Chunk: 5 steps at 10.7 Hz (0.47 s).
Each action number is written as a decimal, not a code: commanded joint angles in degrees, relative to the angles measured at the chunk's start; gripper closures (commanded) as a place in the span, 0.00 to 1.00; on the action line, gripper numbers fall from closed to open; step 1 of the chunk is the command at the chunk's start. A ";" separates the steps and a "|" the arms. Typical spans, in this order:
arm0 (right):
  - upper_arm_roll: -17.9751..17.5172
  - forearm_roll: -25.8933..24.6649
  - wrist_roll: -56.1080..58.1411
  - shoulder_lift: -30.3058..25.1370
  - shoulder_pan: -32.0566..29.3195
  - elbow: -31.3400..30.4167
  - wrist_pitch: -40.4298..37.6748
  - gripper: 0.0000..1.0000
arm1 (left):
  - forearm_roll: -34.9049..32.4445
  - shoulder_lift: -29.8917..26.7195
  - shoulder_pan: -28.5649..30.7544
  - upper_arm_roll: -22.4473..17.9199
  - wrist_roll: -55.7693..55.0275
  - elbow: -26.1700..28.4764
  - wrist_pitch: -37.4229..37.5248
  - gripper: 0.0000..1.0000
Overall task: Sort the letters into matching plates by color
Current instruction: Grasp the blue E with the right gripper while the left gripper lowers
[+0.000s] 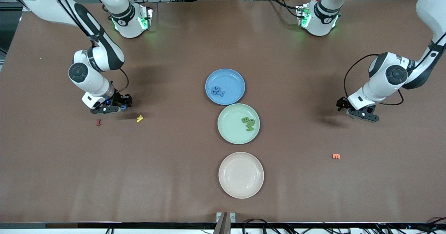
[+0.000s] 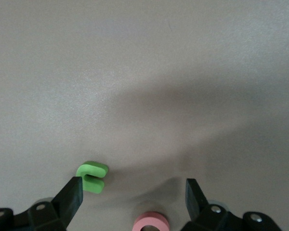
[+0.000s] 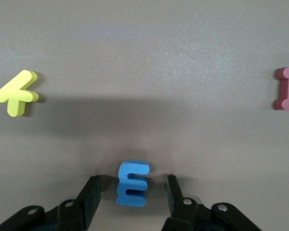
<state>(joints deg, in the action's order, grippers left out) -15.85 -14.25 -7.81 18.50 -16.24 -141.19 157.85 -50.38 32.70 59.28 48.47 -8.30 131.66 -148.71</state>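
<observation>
My right gripper (image 3: 133, 195) is down at the table toward the right arm's end, open, its fingers (image 3: 92, 197) either side of a blue letter E (image 3: 133, 183) with a gap on each side. In the front view that gripper (image 1: 116, 107) hides most of the blue letter (image 1: 123, 107). My left gripper (image 2: 134, 195) is open and low over the table (image 1: 362, 114); a green letter (image 2: 92, 176) lies by one fingertip and a pink letter (image 2: 151, 222) between the jaws. The blue plate (image 1: 231, 78) holds blue letters (image 1: 218, 91). The green plate (image 1: 230, 126) holds green letters (image 1: 248, 123).
A cream plate (image 1: 241, 175) sits nearest the front camera, in line with the other two plates. A yellow letter (image 1: 139, 118) and a red letter (image 1: 98, 122) lie just nearer the camera than my right gripper. An orange letter (image 1: 336, 156) lies toward the left arm's end.
</observation>
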 commanded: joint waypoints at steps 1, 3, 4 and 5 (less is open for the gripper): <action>-0.76 -2.80 -0.63 0.13 -2.04 -0.31 0.71 0.49 | -1.65 0.53 0.58 -0.74 2.84 -0.61 -0.97 0.06; -0.76 -2.97 -0.63 0.39 -1.95 -0.05 0.71 0.54 | -1.65 1.66 0.58 -1.62 4.95 -1.84 -0.97 0.06; -0.76 -2.97 -0.63 0.74 -1.86 0.21 0.79 0.55 | -1.65 2.37 0.58 -2.49 6.00 -2.19 -0.97 0.06; -0.76 -2.97 -0.72 0.83 -1.78 0.30 0.79 0.56 | -1.65 2.72 0.66 -2.68 6.62 -2.46 -1.06 0.06</action>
<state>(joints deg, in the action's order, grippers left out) -15.91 -15.79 -7.79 18.50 -17.07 -141.19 157.90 -50.39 33.25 59.33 46.59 -3.87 130.43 -148.76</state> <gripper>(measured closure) 0.542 0.062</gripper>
